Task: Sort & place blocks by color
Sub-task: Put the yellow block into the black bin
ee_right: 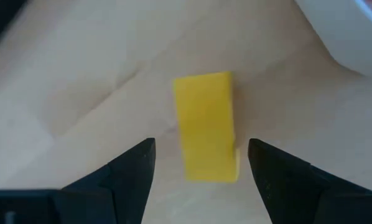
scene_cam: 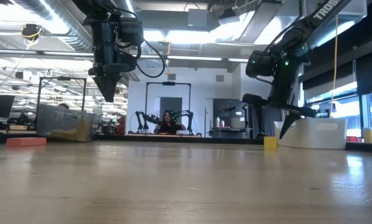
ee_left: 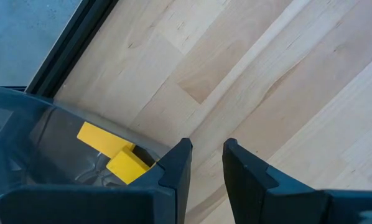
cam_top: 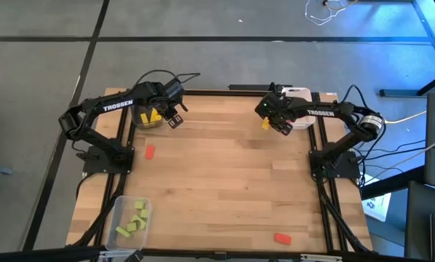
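Between the right pincer's (ee_right: 201, 165) parted fingers, a yellow block (ee_right: 206, 124).

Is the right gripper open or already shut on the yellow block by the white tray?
Open. The right gripper straddles the yellow block, with bare wood visible between each finger and the block, which rests on the table.

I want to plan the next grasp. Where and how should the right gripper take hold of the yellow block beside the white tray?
Probably from above, across its two long sides near the middle. The yellow block lies flat on the table as a short bar, and the right gripper, jaws open, already straddles its narrow width. The white tray is close on one side, so a straight descent looks safest.
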`<state>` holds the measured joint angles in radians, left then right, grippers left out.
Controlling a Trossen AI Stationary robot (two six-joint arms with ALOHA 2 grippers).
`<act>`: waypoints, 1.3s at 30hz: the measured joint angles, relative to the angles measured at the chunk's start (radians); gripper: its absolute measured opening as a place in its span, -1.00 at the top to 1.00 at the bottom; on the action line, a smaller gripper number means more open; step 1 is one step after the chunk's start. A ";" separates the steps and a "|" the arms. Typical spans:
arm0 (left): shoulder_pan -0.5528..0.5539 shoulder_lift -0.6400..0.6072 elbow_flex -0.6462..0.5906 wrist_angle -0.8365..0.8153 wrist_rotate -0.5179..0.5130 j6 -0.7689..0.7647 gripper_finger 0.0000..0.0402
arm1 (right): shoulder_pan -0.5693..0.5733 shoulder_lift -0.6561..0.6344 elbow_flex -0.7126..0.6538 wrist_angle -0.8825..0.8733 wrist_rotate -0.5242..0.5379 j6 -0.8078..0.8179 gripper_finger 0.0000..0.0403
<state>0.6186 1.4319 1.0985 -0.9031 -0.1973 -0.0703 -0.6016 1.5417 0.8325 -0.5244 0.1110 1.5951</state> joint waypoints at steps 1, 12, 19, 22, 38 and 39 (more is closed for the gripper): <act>0.000 0.000 0.000 0.000 0.000 0.000 0.59 | -0.005 0.007 -0.004 0.004 0.000 0.000 -0.28; 0.000 0.000 0.000 0.000 0.000 0.000 0.59 | -0.012 0.146 0.029 0.052 0.009 -0.006 -0.28; 0.000 0.000 0.000 0.000 -0.002 0.000 0.59 | -0.012 0.139 0.033 0.045 0.006 -0.006 -0.28; 0.000 0.000 0.000 0.000 -0.002 0.000 0.59 | -0.012 0.139 0.033 0.043 0.005 -0.008 -0.28; 0.000 0.000 0.000 0.000 -0.003 0.000 0.59 | -0.007 0.139 0.031 0.027 0.010 -0.019 -0.28; 0.000 0.000 0.000 0.000 -0.003 0.000 0.59 | -0.004 0.140 0.031 0.025 0.012 -0.020 -0.28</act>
<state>0.6182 1.4319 1.0985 -0.9031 -0.2001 -0.0704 -0.6054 1.6813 0.8631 -0.4998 0.1225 1.5747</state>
